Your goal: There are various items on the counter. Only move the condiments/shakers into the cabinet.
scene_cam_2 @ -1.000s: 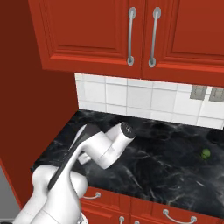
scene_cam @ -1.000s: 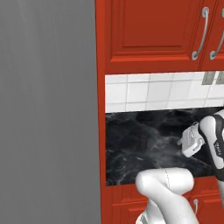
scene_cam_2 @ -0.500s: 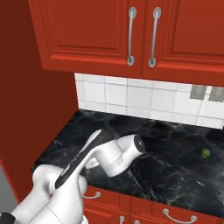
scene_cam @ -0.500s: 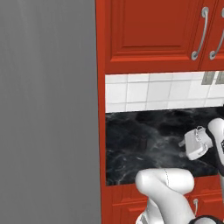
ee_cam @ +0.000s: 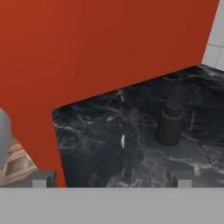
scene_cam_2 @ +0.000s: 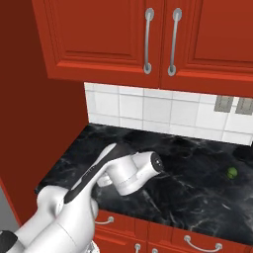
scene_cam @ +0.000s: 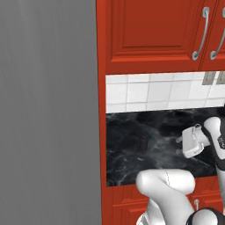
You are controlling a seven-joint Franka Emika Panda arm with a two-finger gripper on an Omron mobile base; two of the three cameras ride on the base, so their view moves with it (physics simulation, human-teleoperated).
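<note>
The pincer (ee_cam: 111, 178) hangs released and empty over the black bench (ee_cam: 131, 131), its tips spread wide. A dark squat piece (ee_cam: 169, 124) stands upright ahead, toward the right tip. If this is a shaker, centre the tips around its body, descend straight, then clench below the cap.

At the right of my right base view I see a small round green object (scene_cam_2: 231, 172). White square wall tiles (scene_cam_2: 148, 111) cross the middle, and two grey outlet plates (scene_cam_2: 224, 104) sit at the right.
</note>
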